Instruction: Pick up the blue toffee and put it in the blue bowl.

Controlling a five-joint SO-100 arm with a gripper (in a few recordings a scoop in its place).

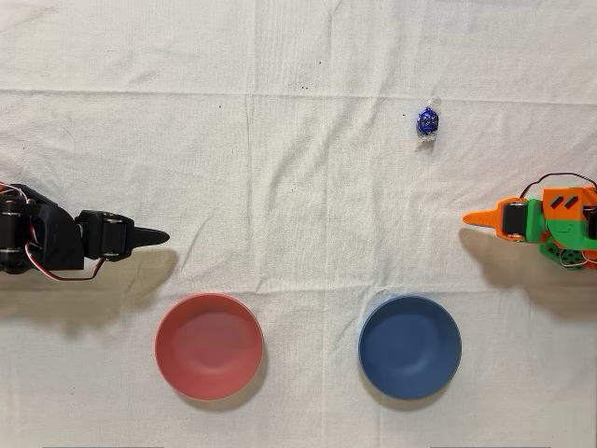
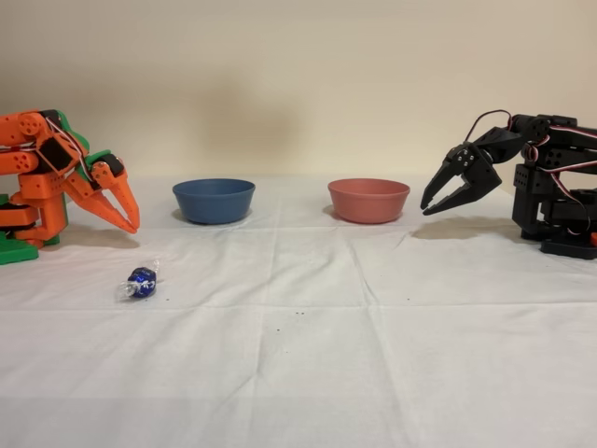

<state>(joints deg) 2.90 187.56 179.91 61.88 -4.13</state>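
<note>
So the orange arm's hand [image 2: 129,220] was parked at the left edge in the fixed view (right edge in the overhead view [image 1: 478,219]), tips angled down twd the cloth, fingers pretty much together w/ only a thin gap, and nothing in its grip. The blue toffee [image 2: 142,281] was lying on the white cloth over the worktop [image 2: 373,317], just in front of and below the hand in the fixed view, not touching it. In the overhead view the toffee [image 1: 426,122] sat up and to the left of the hand, well apart from both bowls. The blue bowl [image 1: 409,346] was near the bottom edge there, right of centre, w/ a pink-red bowl [image 1: 208,345] to its left, both empty afaict. In the fixed view the blue bowl [image 2: 214,200] was behind the toffee, near the hand, and the pink-red one [image 2: 368,200] further right. The black arm [image 2: 546,182] sat idle on the opposite side.
</note>
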